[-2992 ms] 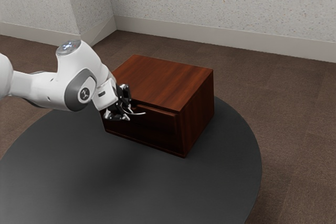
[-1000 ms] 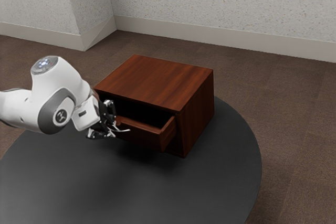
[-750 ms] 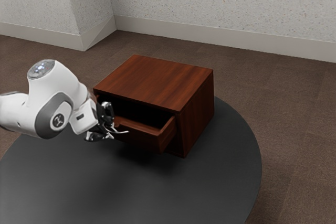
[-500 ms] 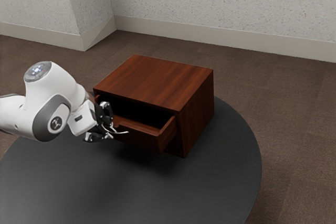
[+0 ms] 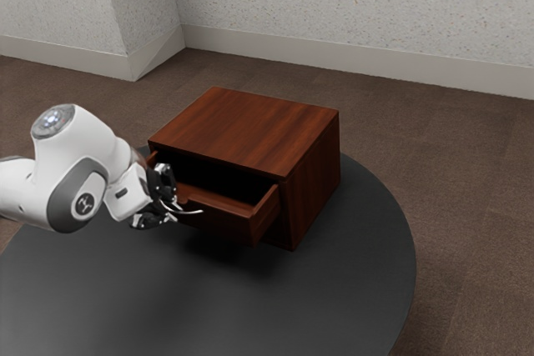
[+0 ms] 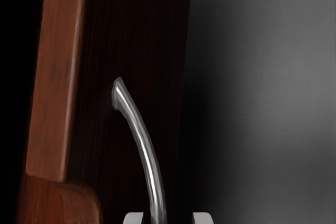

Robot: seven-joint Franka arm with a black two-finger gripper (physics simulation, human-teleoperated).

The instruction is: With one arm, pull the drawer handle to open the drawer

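A round dark grey table (image 5: 300,306) is shown spreading beneath and well beyond the jaws. On it, ahead of the jaws, a boxy reddish-brown wooden cabinet (image 5: 250,127) is set. A white robot arm (image 5: 71,181) is seen behind the jaws, reaching in from the exterior view's left. The cabinet's single wooden drawer (image 5: 219,218) is found partly drawn out. Its front panel lies just ahead of the jaws, and a dark gap is laid open above it under the cabinet top. The black two-finger gripper (image 5: 169,204) is held level with that panel. The thin curved silver metal handle (image 5: 188,209) is held loosely between the jaws, which are set apart with gaps on both sides of it. In the wrist view the handle (image 6: 140,150) is seen arching off the panel and running down between two pale pads (image 6: 134,219).

The step in hand is judged to be the pull itself, with the drawer only partly open. For it to be done well, the pull should be directed straight along the drawer's slide, squarely away from the cabinet. The wrist should be held level so that the panel is neither twisted nor lifted. A firm pinch is called for, since the rod looks slim and smooth and could slip out sideways. A steady, unhurried draw is advised, so that the cabinet itself is not dragged across the table.
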